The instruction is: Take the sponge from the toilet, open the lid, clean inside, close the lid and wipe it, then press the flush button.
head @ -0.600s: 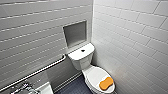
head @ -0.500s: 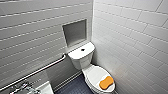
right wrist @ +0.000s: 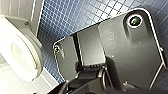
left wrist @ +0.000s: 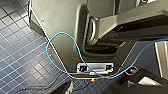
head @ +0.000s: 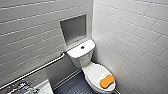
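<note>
Two hands, left hand (left wrist: 100,88) and right hand (right wrist: 100,87), are hanging low over the blue floor (left wrist: 20,50), and both are spread wide open. Sponge (head: 106,81) is sitting on the closed lid (head: 95,72), toward the front of the toilet (head: 80,58). I'm guessing we're on the approach step; the pick-up is going to need a hand right over that sponge.

White tiles are covering both walls (head: 130,37), which are meeting in a corner. A grey recessed niche (head: 74,28) is sitting in one wall, a metal grab bar (head: 37,68) is running below it, and small dark blue tiles are covering the floor (head: 72,86).
</note>
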Available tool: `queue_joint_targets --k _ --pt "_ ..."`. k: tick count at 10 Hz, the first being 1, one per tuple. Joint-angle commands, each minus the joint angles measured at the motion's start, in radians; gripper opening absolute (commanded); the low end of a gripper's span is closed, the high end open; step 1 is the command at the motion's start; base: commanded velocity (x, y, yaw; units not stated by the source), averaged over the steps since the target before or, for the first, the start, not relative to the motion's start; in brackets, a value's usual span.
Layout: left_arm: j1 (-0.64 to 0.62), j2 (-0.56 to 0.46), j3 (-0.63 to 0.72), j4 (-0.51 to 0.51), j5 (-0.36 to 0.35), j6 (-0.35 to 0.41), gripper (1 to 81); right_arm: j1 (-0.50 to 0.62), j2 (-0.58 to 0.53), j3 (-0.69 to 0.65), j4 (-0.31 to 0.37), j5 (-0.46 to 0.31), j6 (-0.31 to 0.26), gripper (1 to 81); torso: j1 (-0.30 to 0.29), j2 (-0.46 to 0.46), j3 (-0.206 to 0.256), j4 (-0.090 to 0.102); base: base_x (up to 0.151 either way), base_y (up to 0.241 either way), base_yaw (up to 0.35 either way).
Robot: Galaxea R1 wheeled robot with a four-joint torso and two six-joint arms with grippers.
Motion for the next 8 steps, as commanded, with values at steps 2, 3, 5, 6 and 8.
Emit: queue_joint_targets --k 2,3,5,6,8 --pt "0.027 -0.007 0.012 0.001 0.082 0.008 81.1 0.104 -0.057 0.02 0.002 -0.057 0.052 81.1 0.086 -0.134 -0.002 0.0 0.0 0.0 0.0" --pt "0.035 -0.004 0.009 -0.004 0.082 0.008 81.1 0.121 -0.057 0.016 0.003 -0.057 0.083 81.1 0.11 -0.172 -0.002 0.0 0.0 0.0 0.0" --pt "0.055 -0.004 0.005 -0.007 0.079 0.008 81.1 0.13 -0.051 -0.007 0.002 -0.055 0.15 81.1 0.157 -0.247 -0.003 0.0 0.0 0.0 0.0" --pt "0.064 0.001 0.005 -0.007 0.079 0.008 81.1 0.13 -0.051 -0.021 -0.001 -0.052 0.178 81.1 0.18 -0.284 -0.003 0.0 0.0 0.0 0.0" --pt "0.078 0.011 0.005 -0.007 0.079 0.007 81.1 0.132 -0.054 -0.037 0.003 -0.002 0.198 81.1 0.227 -0.359 -0.003 0.0 0.0 0.0 0.0"
